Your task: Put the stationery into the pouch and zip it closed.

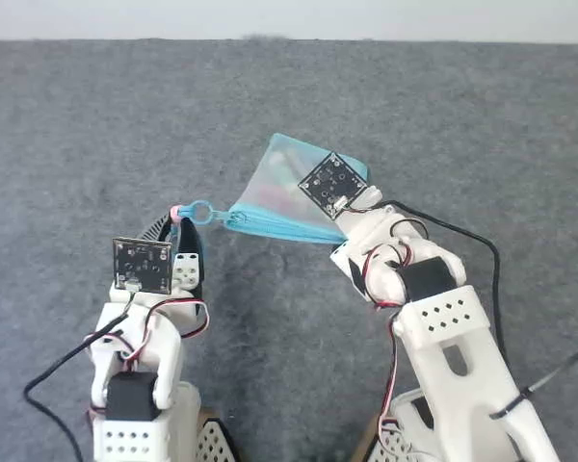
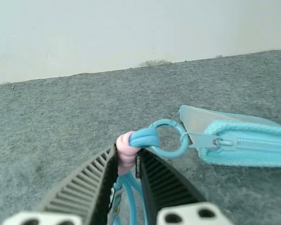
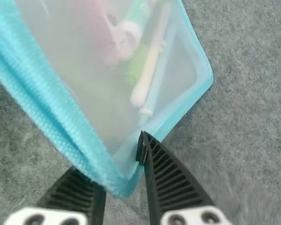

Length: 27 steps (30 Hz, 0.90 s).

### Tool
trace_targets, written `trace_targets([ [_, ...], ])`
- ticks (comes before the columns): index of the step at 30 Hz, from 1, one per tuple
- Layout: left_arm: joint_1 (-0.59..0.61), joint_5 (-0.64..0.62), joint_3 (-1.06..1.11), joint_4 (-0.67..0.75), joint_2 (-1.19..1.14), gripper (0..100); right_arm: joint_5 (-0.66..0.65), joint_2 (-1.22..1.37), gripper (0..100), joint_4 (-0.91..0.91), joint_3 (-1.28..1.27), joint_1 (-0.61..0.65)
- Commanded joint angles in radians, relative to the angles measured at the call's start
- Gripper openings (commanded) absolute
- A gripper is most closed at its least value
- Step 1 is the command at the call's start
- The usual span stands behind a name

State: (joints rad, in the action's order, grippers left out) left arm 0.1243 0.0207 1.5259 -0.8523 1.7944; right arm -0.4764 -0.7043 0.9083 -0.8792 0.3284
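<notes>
Pouch point(image 1: 287, 185) front and centre: a frosted, see-through plastic envelope edged in sky-blue woven tape, mid-tabletop and strung between the two arms. Through its cloudy wall the stationery point(image 3: 149, 75) shows as slim rounded sticks, one cream, one green, one pale blue, plus a pink blur. Along the thick, ribbed zipper point(image 2: 253, 147) the teeth meet in a closed line, with the slider point(image 2: 225, 140) up at the end nearest the left arm. Off the slider hangs a smooth blue ring point(image 2: 167, 138), and a glossy blue cord point(image 2: 143, 138) loops through it, capped by a pink bead point(image 2: 124, 144). Left gripper point(image 2: 127, 157), black ridged fingers drawn narrow, pinches that cord right at the bead. Over at the opposite corner, right gripper point(image 3: 117, 164) has its ridged fingers clamped on the zipper end of the pouch, plastic and tape squeezed between them. Underneath, the tabletop point(image 1: 87, 115) is grey and fuzzy like felt, running back to a plain pale wall point(image 2: 131, 28).
</notes>
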Motion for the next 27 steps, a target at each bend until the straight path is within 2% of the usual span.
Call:
trace_targets([
  [1,0.012,-0.021,-0.019,0.052,0.021,1,-0.014,0.008,0.7,0.038,-0.008,-0.142],
  [9,-0.011,-0.021,-0.019,0.051,0.021,2,-0.003,0.007,0.9,0.038,-0.005,-0.143],
  [12,-0.078,-0.018,-0.022,0.018,0.021,11,0.043,-0.002,3.6,0.045,-0.008,-0.124],
  [16,-0.107,-0.018,-0.025,0.000,0.021,23,0.075,-0.004,17.4,0.045,-0.008,-0.131],
  [20,-0.107,-0.018,-0.025,0.000,0.021,22,0.101,-0.004,28.1,0.044,-0.011,-0.125],
  [27,-0.107,-0.018,-0.025,0.000,0.021,21,0.103,-0.005,29.2,0.101,-0.012,-0.122],
])
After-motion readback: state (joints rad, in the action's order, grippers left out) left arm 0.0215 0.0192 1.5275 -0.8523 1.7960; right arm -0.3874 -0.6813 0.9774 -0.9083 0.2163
